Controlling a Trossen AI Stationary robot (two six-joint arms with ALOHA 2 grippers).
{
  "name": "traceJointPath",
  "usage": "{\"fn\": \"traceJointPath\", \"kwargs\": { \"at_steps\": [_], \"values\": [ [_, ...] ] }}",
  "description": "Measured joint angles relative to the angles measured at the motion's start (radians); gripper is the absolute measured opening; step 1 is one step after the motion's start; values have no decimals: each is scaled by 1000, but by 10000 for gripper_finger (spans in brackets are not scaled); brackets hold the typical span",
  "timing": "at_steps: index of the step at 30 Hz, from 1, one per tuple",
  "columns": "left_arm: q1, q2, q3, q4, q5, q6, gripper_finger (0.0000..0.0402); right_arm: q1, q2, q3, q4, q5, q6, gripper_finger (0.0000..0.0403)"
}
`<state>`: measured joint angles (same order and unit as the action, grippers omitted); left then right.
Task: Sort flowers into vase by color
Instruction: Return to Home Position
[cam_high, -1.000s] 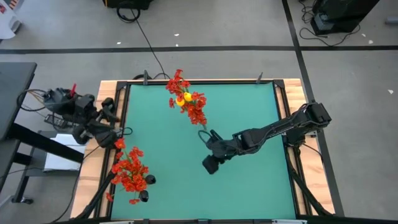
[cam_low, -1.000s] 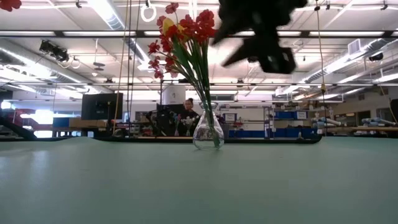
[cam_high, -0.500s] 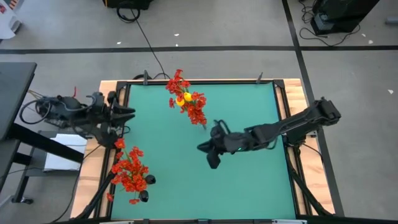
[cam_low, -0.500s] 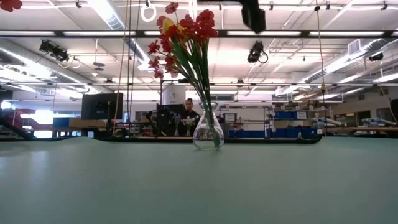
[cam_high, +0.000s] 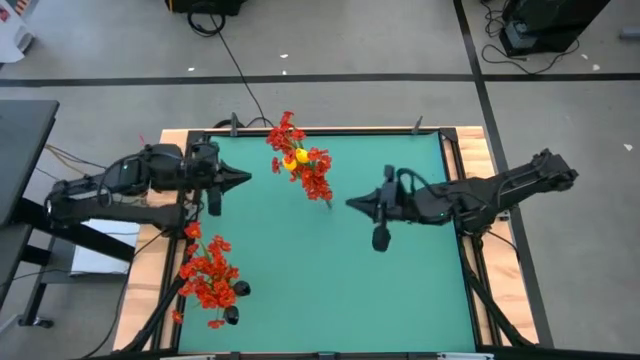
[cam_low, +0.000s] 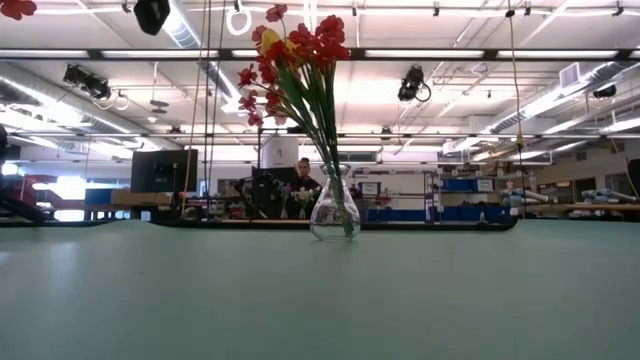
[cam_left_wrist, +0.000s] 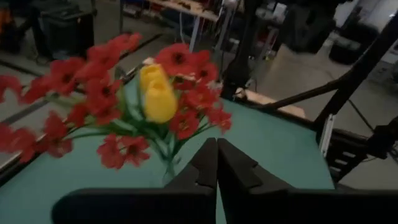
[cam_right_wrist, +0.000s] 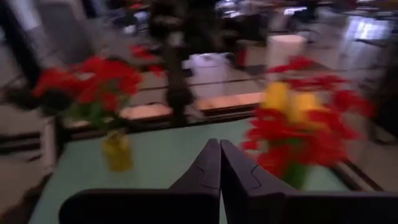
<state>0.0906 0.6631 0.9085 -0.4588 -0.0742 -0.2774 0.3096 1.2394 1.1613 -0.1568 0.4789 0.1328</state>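
A clear glass vase (cam_low: 333, 210) stands at the table's far middle. It holds red flowers (cam_high: 312, 178) with a yellow blossom (cam_high: 298, 157) among them, their stems in its neck. A second bunch of red flowers (cam_high: 208, 275) stands in a yellowish vase (cam_right_wrist: 116, 151) at the near left. My left gripper (cam_high: 246, 180) hovers shut to the left of the mixed bunch and points at it. My right gripper (cam_high: 350, 203) hovers shut to the right of the bunch. The yellow blossom (cam_left_wrist: 158, 96) shows ahead of the left fingers (cam_left_wrist: 205, 163). Neither gripper holds anything.
The green mat is framed by a wooden border (cam_high: 470, 150) with dark rails. White papers (cam_high: 100, 245) lie beside the left arm's base, off the mat. Beyond the far edge a person (cam_low: 303, 180) shows in the room. Bare mat lies across the near middle and right.
My left gripper has swung from the table's left edge in over the mat toward the mixed bunch, and it has shut. My right gripper has drawn back from beside the vase toward the table's right and far side, levelled out and shut. The flowers have kept still.
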Motion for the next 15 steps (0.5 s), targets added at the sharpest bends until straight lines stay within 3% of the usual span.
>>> {"fn": "traceJointPath", "kwargs": {
  "at_steps": [4,10,15],
  "values": [
    [86,-30,0,-80,75,-5,5,42,-66,-13,-27,83,13,4],
    [114,-155,-7,-159,68,-21,2,105,-189,-162,81,126,-13,2],
    [113,-261,-181,-78,73,-27,2,118,-301,-328,252,124,-82,2]
  ]
}}
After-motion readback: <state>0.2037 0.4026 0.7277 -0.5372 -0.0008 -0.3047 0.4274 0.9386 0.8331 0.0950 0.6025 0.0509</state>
